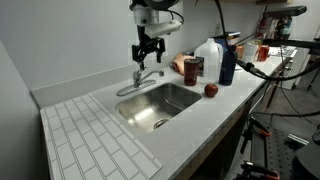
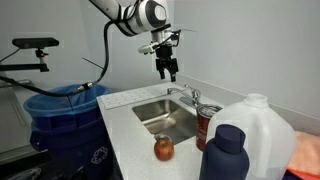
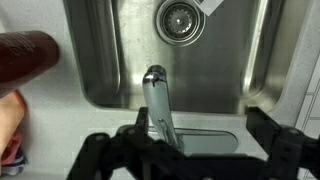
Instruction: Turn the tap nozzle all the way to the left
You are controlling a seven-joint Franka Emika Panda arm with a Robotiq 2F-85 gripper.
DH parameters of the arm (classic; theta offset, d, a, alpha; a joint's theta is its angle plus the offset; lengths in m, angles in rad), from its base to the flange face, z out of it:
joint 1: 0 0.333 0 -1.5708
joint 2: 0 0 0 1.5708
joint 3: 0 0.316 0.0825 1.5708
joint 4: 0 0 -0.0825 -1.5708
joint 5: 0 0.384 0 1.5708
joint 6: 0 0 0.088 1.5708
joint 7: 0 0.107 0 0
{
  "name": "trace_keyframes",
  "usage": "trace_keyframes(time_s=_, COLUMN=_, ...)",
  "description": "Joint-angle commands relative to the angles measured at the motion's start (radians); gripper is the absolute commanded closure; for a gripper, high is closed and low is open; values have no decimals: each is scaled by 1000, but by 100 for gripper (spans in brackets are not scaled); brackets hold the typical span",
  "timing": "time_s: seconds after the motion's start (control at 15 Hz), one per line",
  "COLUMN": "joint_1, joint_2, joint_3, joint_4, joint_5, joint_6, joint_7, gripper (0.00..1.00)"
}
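The tap nozzle [image 1: 132, 86] is a low chrome spout reaching out over the steel sink [image 1: 170, 108]. It also shows in the other exterior view [image 2: 180, 94]. In the wrist view the nozzle [image 3: 156, 95] points up the picture toward the drain [image 3: 180, 20], and the short lever handle sits over its base. My gripper [image 1: 148, 52] hovers just above the faucet, apart from it, in both exterior views [image 2: 165, 70]. Its fingers are spread wide on either side of the faucet base in the wrist view [image 3: 185, 150], open and empty.
On the counter beside the sink are a red apple [image 1: 211, 90], a dark red cup [image 1: 190, 68], a white jug [image 1: 208, 58] and a blue bottle [image 1: 227, 60]. A flat white sheet with a brick-tile pattern lies at the sink's other side. A blue bin [image 2: 60, 110] stands by the counter.
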Motion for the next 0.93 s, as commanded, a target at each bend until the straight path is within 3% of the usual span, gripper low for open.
trace_keyframes(time_s=0.0, joint_1=21, joint_2=0, joint_3=-22, joint_4=2, joint_5=6, joint_6=-1, joint_7=-4, gripper=0)
trace_keyframes(time_s=0.53, joint_1=-3, joint_2=-20, joint_3=-55, joint_4=0, joint_5=-29, joint_6=-74, joint_7=-96, gripper=0)
trace_keyframes(time_s=0.87, joint_1=-43, joint_2=10, joint_3=-60, joint_4=3, joint_5=104, joint_6=-38, joint_7=-256, gripper=0)
